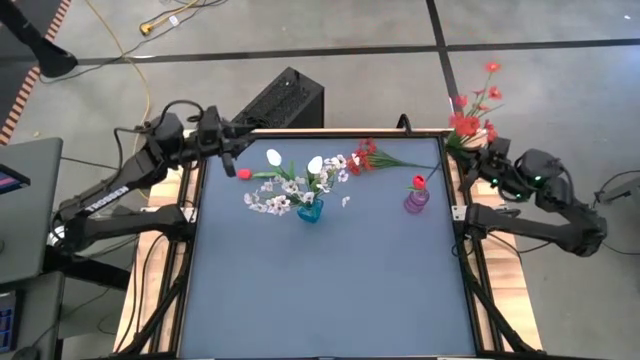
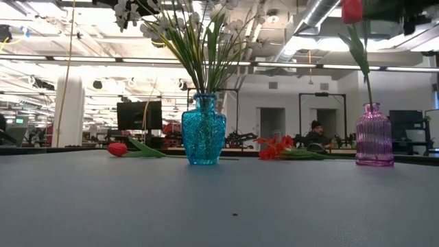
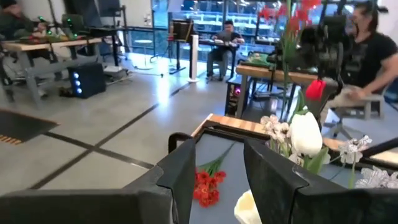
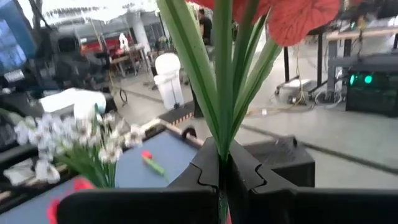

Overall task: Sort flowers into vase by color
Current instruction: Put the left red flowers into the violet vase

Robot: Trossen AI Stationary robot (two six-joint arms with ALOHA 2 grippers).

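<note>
A blue vase [image 1: 310, 211] [image 2: 204, 130] near the table's middle holds white flowers [image 1: 290, 187]. A purple vase [image 1: 416, 201] [image 2: 374, 135] to its right holds one red tulip [image 1: 419, 181]. On the table lie a red spray [image 1: 368, 156] [image 2: 276, 147] [image 3: 205, 185] near the far edge and a red tulip [image 1: 244, 174] [image 2: 118, 149] to the far left. My right gripper [image 1: 479, 151] [image 4: 222, 163], beyond the table's far right corner, is shut on another red spray [image 1: 468, 118]. My left gripper [image 1: 230, 152] [image 3: 217, 177] hovers open over the far left corner. My right gripper pinches the red spray's bundled green stems [image 4: 224, 134] between its two fingers. The stems and leaves run on past the fingertips to the red heads [image 4: 305, 18]. The spray is lifted clear of the table; the stems' lower end is hidden behind the fingers.
A black box [image 1: 285, 100] sits just past the table's far edge. The near half of the blue table [image 1: 330, 300] holds no objects. In the room beyond, people sit at desks [image 3: 367, 56].
</note>
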